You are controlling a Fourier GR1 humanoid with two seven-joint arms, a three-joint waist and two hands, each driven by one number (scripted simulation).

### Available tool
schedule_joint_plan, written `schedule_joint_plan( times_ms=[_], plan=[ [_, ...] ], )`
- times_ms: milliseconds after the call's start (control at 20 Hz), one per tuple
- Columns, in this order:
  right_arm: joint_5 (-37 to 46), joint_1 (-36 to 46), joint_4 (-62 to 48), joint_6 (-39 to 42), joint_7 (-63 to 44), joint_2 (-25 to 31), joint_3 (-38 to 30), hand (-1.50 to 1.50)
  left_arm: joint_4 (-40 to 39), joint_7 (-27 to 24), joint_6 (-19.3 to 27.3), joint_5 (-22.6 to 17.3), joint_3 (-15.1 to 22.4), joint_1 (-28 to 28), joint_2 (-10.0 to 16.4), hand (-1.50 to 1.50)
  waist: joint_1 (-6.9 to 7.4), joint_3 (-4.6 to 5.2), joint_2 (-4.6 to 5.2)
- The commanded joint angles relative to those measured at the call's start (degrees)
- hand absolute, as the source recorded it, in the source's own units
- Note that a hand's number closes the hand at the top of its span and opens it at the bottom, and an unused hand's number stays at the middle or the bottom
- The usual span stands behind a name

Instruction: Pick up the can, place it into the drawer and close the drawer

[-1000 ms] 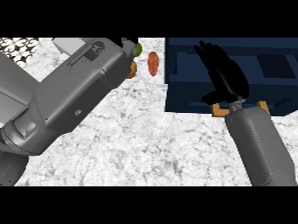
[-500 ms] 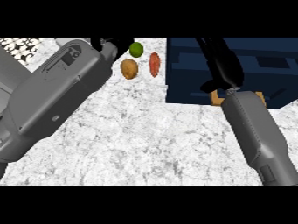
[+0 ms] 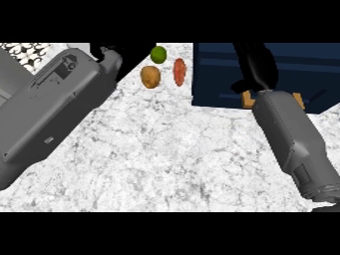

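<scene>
1. Counter (image 3: 172, 149): white marble top veined with grey. It fills the near and middle ground between the two arms.

2. Left forearm (image 3: 47, 109): broad grey casing. It enters at the lower left corner and runs diagonally up toward the top centre, covering much of the left side.

3. Right forearm (image 3: 297, 144): slimmer grey casing. It enters at the lower right and slants up and leftward, with its wrist at the near edge of the drawer.

4. Left hand (image 3: 128, 52): black and only partly seen, cut by the upper edge of the view. It lies just left of the three food items. Whether it is released, clenched or grasping cannot be told.

5. Right hand (image 3: 257, 64): black, stretched away from the wrist over the drawer and running up to the upper edge. Its state cannot be told, nor whether it touches the drawer.

6. Brown oval item (image 3: 150, 76): lies on the counter, left of the drawer.

7. Red item (image 3: 179, 71): narrow, just right of the brown one, near the drawer's left side.

8. Green round item (image 3: 158, 54): farthest of the three, just beyond the other two.

9. Drawer (image 3: 312, 64): navy blue body at the far right, with its near edge over the marble.

10. Can: its place cannot be told from this view.
</scene>
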State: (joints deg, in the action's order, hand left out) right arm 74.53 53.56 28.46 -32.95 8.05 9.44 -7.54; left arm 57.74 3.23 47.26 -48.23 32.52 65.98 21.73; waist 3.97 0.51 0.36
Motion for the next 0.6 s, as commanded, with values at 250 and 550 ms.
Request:
schedule_joint_plan(
  times_ms=[250, 550],
  plan=[
    [-0.4, 8.4, -11.3, -5.4, 0.0, 2.6, -3.8, -1.5, 5.8, 4.9, 1.6, 1.5, 0.2, 0.2, 2.5, -1.5, 1.58, -0.66, 1.1],
    [0.8, 14.0, -14.2, -4.7, -3.6, 4.1, -4.2, -1.5, 8.4, 5.3, 1.3, 2.5, 0.5, -1.5, 4.1, -1.5, 2.76, -0.63, 1.43]
  ],
)
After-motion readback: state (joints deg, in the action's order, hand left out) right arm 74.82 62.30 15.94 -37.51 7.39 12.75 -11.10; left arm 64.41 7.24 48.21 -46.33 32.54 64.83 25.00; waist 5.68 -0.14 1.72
